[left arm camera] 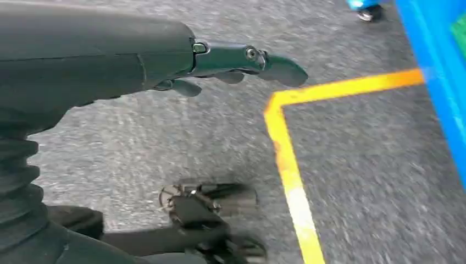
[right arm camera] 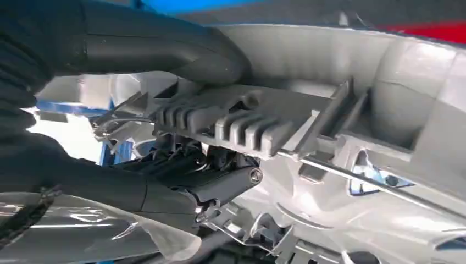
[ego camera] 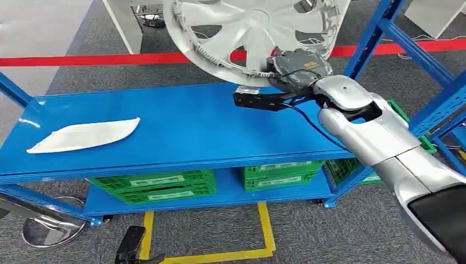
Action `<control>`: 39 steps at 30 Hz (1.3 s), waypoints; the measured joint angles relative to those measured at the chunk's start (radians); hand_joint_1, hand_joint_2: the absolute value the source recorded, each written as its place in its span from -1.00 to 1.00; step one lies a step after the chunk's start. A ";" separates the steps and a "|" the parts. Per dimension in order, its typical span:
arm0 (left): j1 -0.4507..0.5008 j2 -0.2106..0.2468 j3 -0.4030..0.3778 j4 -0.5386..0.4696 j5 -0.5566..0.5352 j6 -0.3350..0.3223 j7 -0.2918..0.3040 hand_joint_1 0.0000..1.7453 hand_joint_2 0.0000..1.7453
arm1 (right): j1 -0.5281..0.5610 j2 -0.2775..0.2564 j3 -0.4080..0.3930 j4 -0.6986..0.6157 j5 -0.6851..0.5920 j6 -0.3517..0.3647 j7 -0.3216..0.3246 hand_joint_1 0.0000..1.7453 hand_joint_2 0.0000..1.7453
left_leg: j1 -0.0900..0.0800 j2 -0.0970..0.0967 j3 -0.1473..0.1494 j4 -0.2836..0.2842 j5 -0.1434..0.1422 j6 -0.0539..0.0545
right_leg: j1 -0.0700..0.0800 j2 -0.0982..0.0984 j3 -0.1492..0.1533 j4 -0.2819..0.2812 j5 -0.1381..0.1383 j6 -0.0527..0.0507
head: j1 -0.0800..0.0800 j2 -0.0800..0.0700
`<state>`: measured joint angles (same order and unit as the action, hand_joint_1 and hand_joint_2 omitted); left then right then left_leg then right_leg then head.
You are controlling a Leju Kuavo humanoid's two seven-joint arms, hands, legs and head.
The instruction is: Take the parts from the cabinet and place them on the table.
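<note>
You see the round silver plastic wheel cover (ego camera: 250, 33) raised above the far edge of the blue metal worktop (ego camera: 181, 126), at 12 o'clock. The right hand (ego camera: 297, 71) grips its rim at about 5 o'clock, thumb and fingers clamped on the ribbed edge. A flat white curved panel (ego camera: 85, 135) lies on the worktop at 9 o'clock. The left hand (left arm camera: 242, 63) hangs over the grey floor (left arm camera: 373, 165), fingers extended, holding nothing.

The wheel cover (ego camera: 255, 33) is cut off by the head view's top edge; the right hand (ego camera: 294, 69) hides part of its rim; the green crates (ego camera: 156, 187) sit half hidden under the blue table (ego camera: 181, 132); the left wrist view's floor is blurred.
</note>
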<state>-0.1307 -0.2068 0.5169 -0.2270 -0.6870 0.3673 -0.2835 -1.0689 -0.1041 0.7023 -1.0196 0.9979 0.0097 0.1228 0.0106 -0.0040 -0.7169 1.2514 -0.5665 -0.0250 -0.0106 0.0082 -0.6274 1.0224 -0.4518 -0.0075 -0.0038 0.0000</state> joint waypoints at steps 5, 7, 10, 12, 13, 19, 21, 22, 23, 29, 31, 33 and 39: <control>-0.002 -0.003 0.007 0.000 0.004 0.009 0.020 -1.00 1.00 | 0.007 0.000 0.000 -0.057 0.002 -0.050 0.012 1.00 1.00 | -0.005 0.000 0.036 -0.076 0.094 0.023 | 0.011 0.004 0.012 0.002 -0.001 -0.001 | -0.002 0.000; -0.003 0.000 0.010 0.000 0.005 0.022 0.029 -1.00 1.00 | 0.019 0.000 -0.006 -0.078 0.006 -0.094 0.016 1.00 1.00 | -0.013 -0.001 0.089 -0.188 0.132 0.045 | 0.015 0.004 0.008 0.002 -0.003 0.000 | 0.002 0.000; -0.003 -0.003 0.019 0.000 0.011 0.031 0.041 -1.00 1.00 | 0.038 0.000 -0.017 -0.126 0.016 -0.147 0.018 1.00 1.00 | -0.018 -0.001 0.084 -0.207 0.135 0.044 | 0.010 0.003 -0.005 0.004 0.006 0.012 | 0.000 0.000; -0.005 -0.005 0.022 0.000 0.013 0.032 0.042 -1.00 1.00 | 0.057 -0.002 -0.024 -0.155 0.035 -0.160 0.021 1.00 1.00 | -0.006 0.005 0.089 -0.231 0.144 0.049 | 0.013 0.003 -0.017 0.010 -0.009 0.023 | 0.000 0.000; -0.007 -0.007 0.023 0.000 0.015 0.033 0.043 -1.00 1.00 | 0.068 -0.003 -0.027 -0.169 0.044 -0.176 0.026 1.00 1.00 | -0.006 0.004 0.087 -0.234 0.148 0.055 | 0.013 0.001 -0.026 0.035 -0.043 0.028 | 0.003 0.000; -0.008 -0.009 0.031 0.000 0.018 0.034 0.043 -1.00 1.00 | 0.136 -0.007 -0.039 -0.256 0.086 -0.271 0.029 1.00 1.00 | -0.006 0.005 0.059 -0.232 0.172 0.057 | 0.004 -0.002 -0.061 0.249 -0.143 0.044 | 0.004 0.000; -0.009 -0.011 0.033 0.000 0.018 0.034 0.043 -1.00 1.00 | 0.146 -0.007 -0.044 -0.281 0.093 -0.274 0.015 1.00 1.00 | -0.006 0.003 0.048 -0.230 0.183 0.051 | 0.004 -0.005 0.059 0.059 -0.076 0.040 | 0.005 0.000; -0.008 -0.011 0.034 0.000 0.018 0.034 0.043 -1.00 1.00 | 0.150 -0.008 -0.051 -0.293 0.095 -0.275 0.003 1.00 1.00 | -0.007 0.002 0.043 -0.229 0.189 0.045 | 0.005 -0.006 0.095 -0.013 -0.094 0.036 | 0.005 0.000; -0.009 -0.011 0.035 0.000 0.017 0.030 0.045 -1.00 1.00 | 0.156 -0.007 -0.053 -0.309 0.088 -0.275 -0.017 1.00 1.00 | -0.009 0.002 0.038 -0.232 0.197 0.038 | 0.009 -0.003 0.108 -0.016 -0.079 0.033 | 0.000 0.000; -0.011 -0.008 0.038 0.000 0.016 0.019 0.050 -1.00 1.00 | 0.170 -0.007 -0.048 -0.349 0.031 -0.249 -0.090 1.00 1.00 | -0.004 0.002 0.007 -0.150 0.105 0.002 | 0.005 -0.008 0.070 -0.023 -0.033 -0.008 | -0.001 0.000; -0.012 -0.007 0.038 0.000 0.014 0.018 0.051 -1.00 1.00 | 0.172 -0.007 -0.045 -0.357 0.024 -0.250 -0.117 1.00 1.00 | -0.003 0.002 -0.033 0.014 0.005 -0.005 | 0.006 -0.010 0.045 -0.022 -0.013 -0.009 | -0.001 0.000; -0.012 -0.007 0.038 0.000 0.013 0.016 0.052 -1.00 1.00 | 0.181 -0.007 -0.038 -0.364 0.018 -0.251 -0.140 1.00 1.00 | -0.003 0.002 -0.029 0.087 -0.003 -0.007 | 0.007 -0.010 0.021 -0.020 0.004 -0.007 | -0.001 0.000; -0.023 -0.005 0.038 0.000 0.007 0.015 0.052 -1.00 1.00 | 0.190 -0.002 -0.002 -0.401 0.008 -0.252 -0.188 1.00 1.00 | -0.011 0.001 0.201 -0.242 0.051 0.023 | 0.013 -0.010 -0.030 -0.011 0.052 0.011 | 0.000 0.000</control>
<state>-0.1540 -0.2113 0.5547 -0.2270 -0.6798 0.3826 -0.2312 -0.8789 -0.1060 0.7004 -1.4206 1.0059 -0.2419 -0.0656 -0.0001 -0.0031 -0.5158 1.0090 -0.5158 -0.0021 0.0028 -0.0016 -0.6574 1.0110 -0.3997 0.0032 -0.0042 0.0000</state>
